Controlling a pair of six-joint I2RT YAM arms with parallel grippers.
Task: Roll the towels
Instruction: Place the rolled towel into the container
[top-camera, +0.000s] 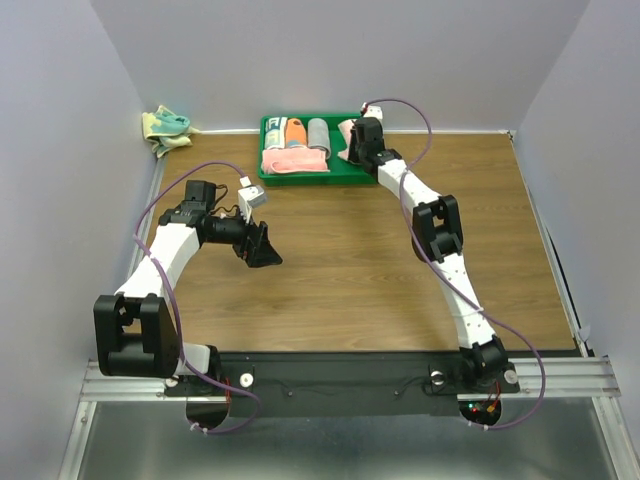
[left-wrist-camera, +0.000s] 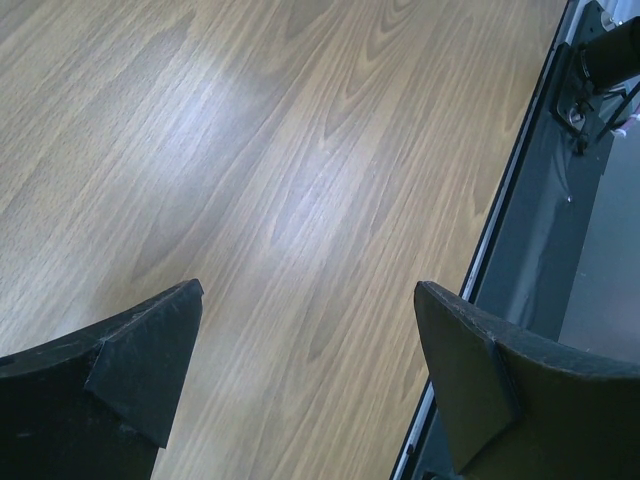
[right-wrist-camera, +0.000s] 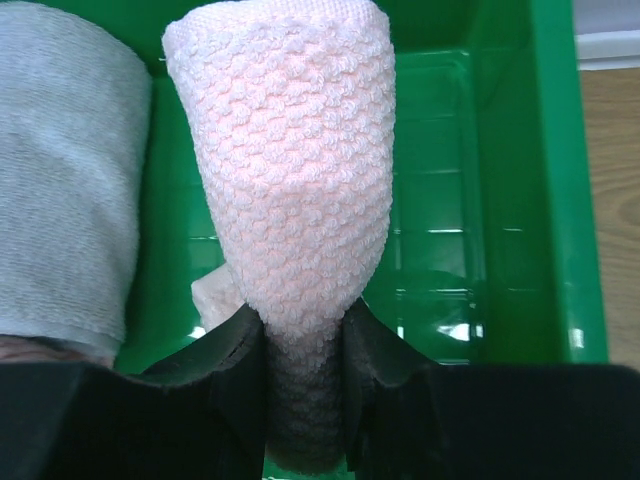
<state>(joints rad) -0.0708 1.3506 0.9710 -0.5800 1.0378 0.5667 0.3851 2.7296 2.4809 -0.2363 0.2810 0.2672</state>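
Overall scene: seen from above, two arms reach over a wooden bench (top-camera: 350, 280). A green tray (top-camera: 345, 181) sits at the upper middle of the frame, against the back wall.
Right pincer: the right pincer (right-wrist-camera: 305, 318) is over the right end of the tray, at the end of the arm stretched to the upper middle of the overhead frame. Its two dark fingers are closed tightly on the lower end of a rolled peach-pink towel (right-wrist-camera: 290, 180).
Peach-pink towel: a stubby roll with a bumpy weave that fills the centre of the right wrist view. It points away from the fingers, above the tray floor. Whether its far end touches the tray cannot be told.
Left pincer: the left pincer (left-wrist-camera: 308, 290) is spread wide and holds nothing. It hangs over bare wood left of centre in the overhead frame. The dark near edge of the bench shows at the right of its wrist view.
Teal towel: the teal towel (top-camera: 165, 128), with pale yellow edges, lies crumpled in the upper left corner of the overhead frame. It is well apart from the tray and both arms.
Tray contents: a grey roll (right-wrist-camera: 65, 190) lies just left of the held towel. Further left in the tray are an orange item (top-camera: 294, 131) and a rolled salmon towel (top-camera: 292, 161).
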